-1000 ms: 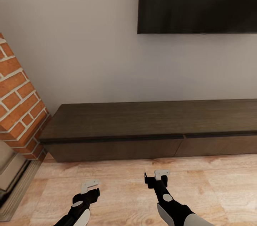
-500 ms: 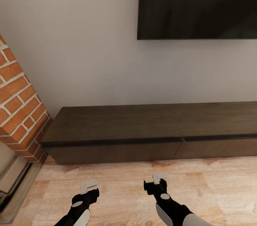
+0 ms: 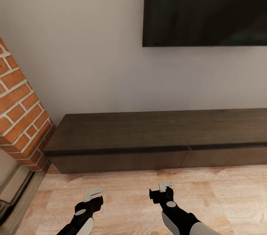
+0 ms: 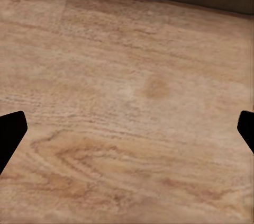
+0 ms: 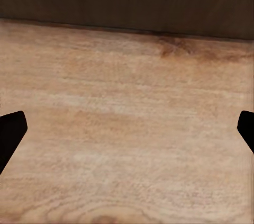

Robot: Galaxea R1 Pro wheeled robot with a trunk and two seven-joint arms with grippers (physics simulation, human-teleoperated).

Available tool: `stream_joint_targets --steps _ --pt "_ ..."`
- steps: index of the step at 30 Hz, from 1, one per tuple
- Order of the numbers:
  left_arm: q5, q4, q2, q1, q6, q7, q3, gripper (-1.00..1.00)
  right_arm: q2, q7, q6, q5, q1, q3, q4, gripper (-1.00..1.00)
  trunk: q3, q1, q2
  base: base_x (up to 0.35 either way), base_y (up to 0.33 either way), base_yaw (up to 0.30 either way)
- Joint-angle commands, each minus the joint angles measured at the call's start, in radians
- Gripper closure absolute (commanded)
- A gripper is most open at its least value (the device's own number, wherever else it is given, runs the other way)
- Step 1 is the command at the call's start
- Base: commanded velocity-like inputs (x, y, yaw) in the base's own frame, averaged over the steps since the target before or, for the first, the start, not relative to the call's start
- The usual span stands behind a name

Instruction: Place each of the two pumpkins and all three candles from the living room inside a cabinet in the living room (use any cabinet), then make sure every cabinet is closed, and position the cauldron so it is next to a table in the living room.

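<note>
The view has tipped since a second ago — the television [image 3: 205, 6] sits lower in the head view and the cabinet [image 3: 155, 136] with it, so that's the camera moving. The right gripper [image 3: 163, 187] has dropped a touch toward the floor [image 3: 122, 190]; the left gripper [image 3: 92, 193] holds its spot. Both jaws are spread wide, nothing between them. The cabinet runs long and low against the wall, dark brown, its drawer fronts flush and shut — just past the grippers, beside the brick fireplace [image 3: 20, 116].
</note>
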Motion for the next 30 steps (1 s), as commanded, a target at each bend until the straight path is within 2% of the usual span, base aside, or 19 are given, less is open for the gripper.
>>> stream_joint_targets --steps 1,30 --pt "0.004 -0.002 0.000 -0.001 0.003 0.008 -0.005 -1.00 0.000 -0.005 -0.005 -0.009 -0.001 0.009 0.001 -1.00 0.002 -0.004 0.007 0.000 0.000 0.000" --pt "0.005 0.004 -0.004 -0.001 0.004 0.009 -0.004 -1.00 0.000 -0.004 -0.004 -0.017 -0.001 0.002 0.001 -1.00 0.093 -0.115 0.210 0.000 0.000 0.000"
